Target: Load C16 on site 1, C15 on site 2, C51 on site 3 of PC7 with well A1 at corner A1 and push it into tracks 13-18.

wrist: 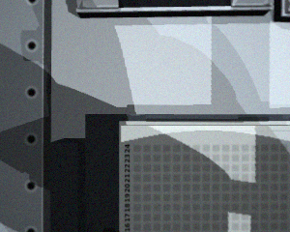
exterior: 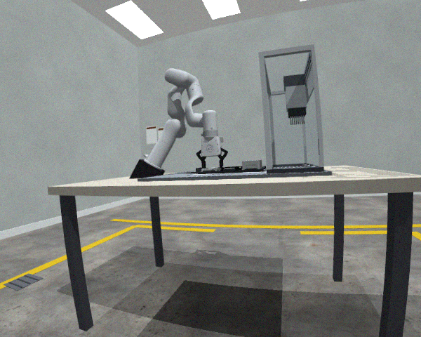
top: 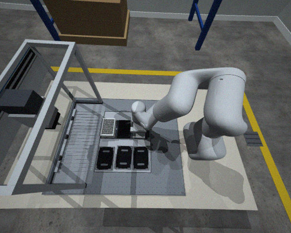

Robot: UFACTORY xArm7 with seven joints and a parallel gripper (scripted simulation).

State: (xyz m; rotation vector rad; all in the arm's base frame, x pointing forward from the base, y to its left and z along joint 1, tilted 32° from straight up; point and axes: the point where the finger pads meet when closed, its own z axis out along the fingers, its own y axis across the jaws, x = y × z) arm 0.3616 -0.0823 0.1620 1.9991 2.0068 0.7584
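Observation:
The carrier PC7 [top: 124, 128] lies on the apron in front of the upper end of the rails [top: 81, 141]. The 384-well plate C16 [wrist: 203, 184] lies on the carrier site nearest the arm, its column numbers showing in the wrist view. My gripper [top: 138, 131] is low over this plate, and in the side view the gripper [exterior: 212, 163] has its fingers spread to either side of it, open. The pale deep-well block C51 [top: 107, 126] sits on the site nearest the rails. The middle site [top: 122, 129] looks dark, and I cannot tell whether a plate is on it.
Three dark nests [top: 122, 157] stand in a row beside the carrier and look empty. The instrument's frame [top: 38, 112] with its pipetting head [exterior: 296, 97] stands over the rails. The arm's base [top: 208, 147] is behind the carrier.

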